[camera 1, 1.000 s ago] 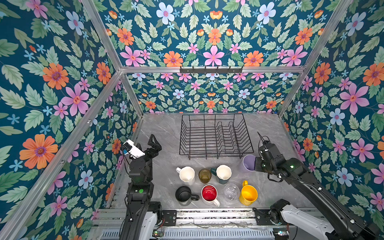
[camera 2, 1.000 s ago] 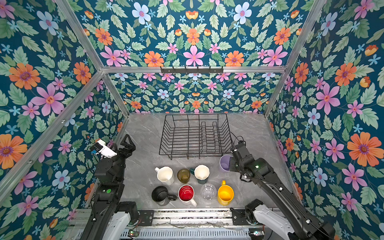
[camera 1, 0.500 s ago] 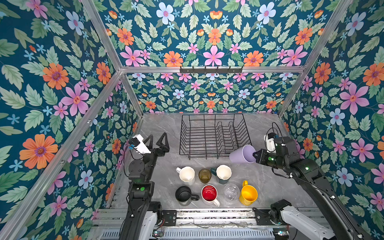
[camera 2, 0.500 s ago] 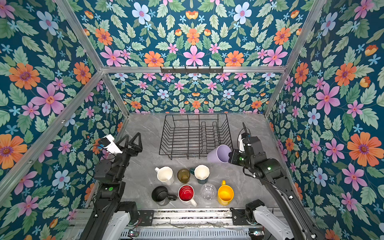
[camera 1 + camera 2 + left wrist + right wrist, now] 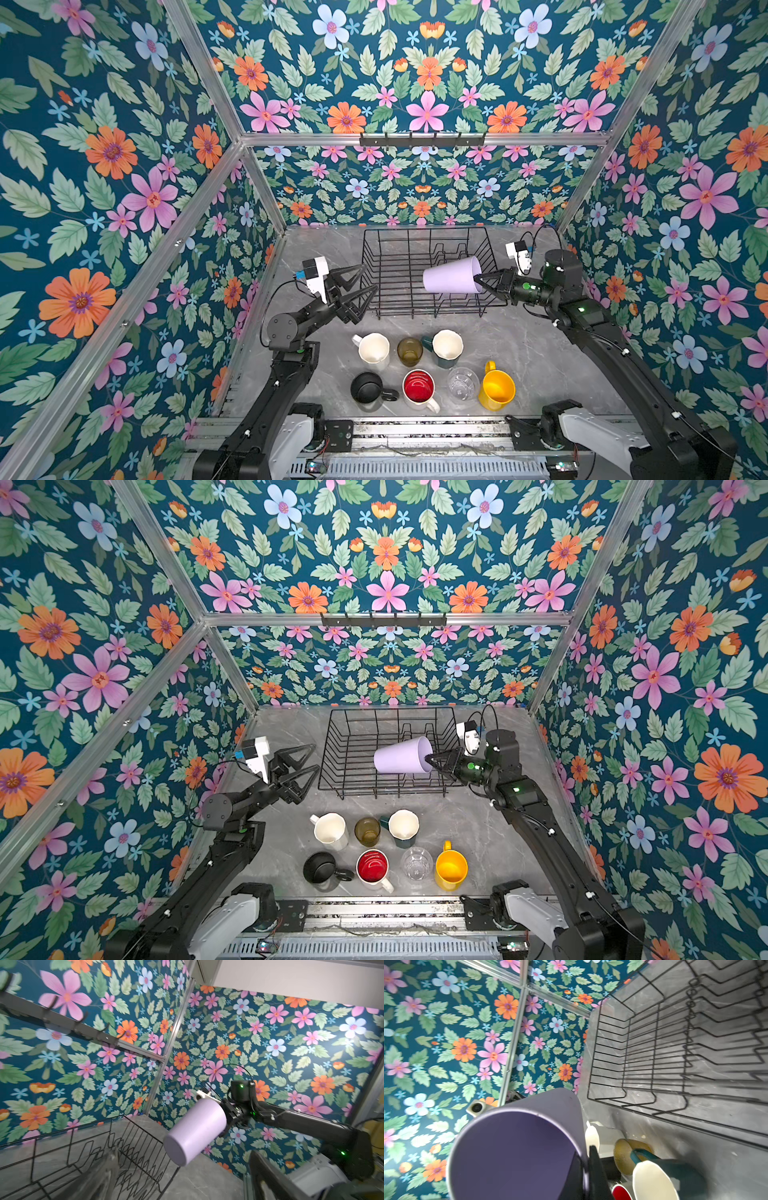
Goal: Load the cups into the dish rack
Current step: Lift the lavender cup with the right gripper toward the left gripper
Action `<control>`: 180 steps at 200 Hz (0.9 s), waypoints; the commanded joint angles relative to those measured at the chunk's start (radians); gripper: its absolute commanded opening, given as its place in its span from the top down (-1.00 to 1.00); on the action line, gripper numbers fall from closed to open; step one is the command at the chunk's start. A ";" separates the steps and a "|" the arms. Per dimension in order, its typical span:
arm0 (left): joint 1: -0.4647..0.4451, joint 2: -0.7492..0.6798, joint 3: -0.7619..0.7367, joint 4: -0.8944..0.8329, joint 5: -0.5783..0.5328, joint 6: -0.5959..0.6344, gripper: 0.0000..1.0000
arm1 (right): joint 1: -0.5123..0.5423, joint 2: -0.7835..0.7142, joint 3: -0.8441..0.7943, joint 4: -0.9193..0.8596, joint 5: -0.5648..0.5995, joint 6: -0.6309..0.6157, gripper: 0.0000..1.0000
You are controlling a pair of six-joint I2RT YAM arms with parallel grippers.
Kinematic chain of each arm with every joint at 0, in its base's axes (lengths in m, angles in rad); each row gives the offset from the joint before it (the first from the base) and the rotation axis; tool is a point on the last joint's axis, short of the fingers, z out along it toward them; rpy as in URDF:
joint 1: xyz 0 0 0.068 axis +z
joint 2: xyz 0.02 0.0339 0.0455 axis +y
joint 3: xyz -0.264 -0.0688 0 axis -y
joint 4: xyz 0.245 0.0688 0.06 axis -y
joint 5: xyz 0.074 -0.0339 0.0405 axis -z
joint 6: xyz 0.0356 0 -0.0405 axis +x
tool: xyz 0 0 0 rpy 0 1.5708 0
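Eight cups show in both top views: seven on the tabletop (image 5: pixel 532 345) and one in the air. The lilac tumbler (image 5: pixel 451 276) lies on its side above the right half of the one black wire dish rack (image 5: pixel 399 266), which sits at the middle of the frame. Its base points to the frame's left.

The right pincer (image 5: pixel 482 282) is clamped narrow on the tumbler's rim. In the right wrist view one finger (image 5: pixel 596 1167) lies against the edge of the rim. The left pincer (image 5: pixel 370 279) is spread wide and holds nothing, raised just beside the rack's left wall.

The seven other cups stand upright in two rows at lower middle, near the rack's front edge but apart from it:
- Back row, three: a cream mug (image 5: pixel 374 349), an amber glass (image 5: pixel 409 351) and a teal mug (image 5: pixel 446 345).
- Front row, four: a black mug (image 5: pixel 366 387), a red-inside mug (image 5: pixel 418 386), a clear glass (image 5: pixel 462 384) and a yellow mug (image 5: pixel 496 388).
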 commanded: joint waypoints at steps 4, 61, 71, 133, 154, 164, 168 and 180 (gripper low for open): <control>-0.067 0.028 0.029 -0.024 0.031 0.099 -0.97 | 0.001 0.023 -0.001 0.240 -0.145 0.102 1.00; -0.231 0.104 0.143 -0.296 -0.021 0.329 -0.97 | 0.002 0.031 -0.018 0.323 -0.227 0.139 1.00; -0.237 0.119 0.152 -0.295 -0.020 0.331 -0.97 | 0.003 0.031 -0.030 0.355 -0.240 0.158 1.00; -0.257 0.167 0.173 -0.240 0.018 0.314 -0.97 | 0.021 0.040 -0.042 0.401 -0.294 0.171 1.00; -0.259 0.169 0.171 -0.218 0.033 0.299 -0.97 | 0.044 0.046 -0.037 0.421 -0.310 0.170 1.00; -0.258 0.168 0.170 -0.209 0.036 0.294 -0.97 | 0.059 0.051 -0.031 0.424 -0.318 0.163 1.00; -0.259 0.166 0.168 -0.204 0.036 0.292 -0.97 | 0.065 0.055 -0.028 0.424 -0.320 0.160 1.00; -0.260 0.163 0.164 -0.185 0.043 0.282 -0.98 | 0.083 0.066 -0.020 0.425 -0.323 0.152 1.00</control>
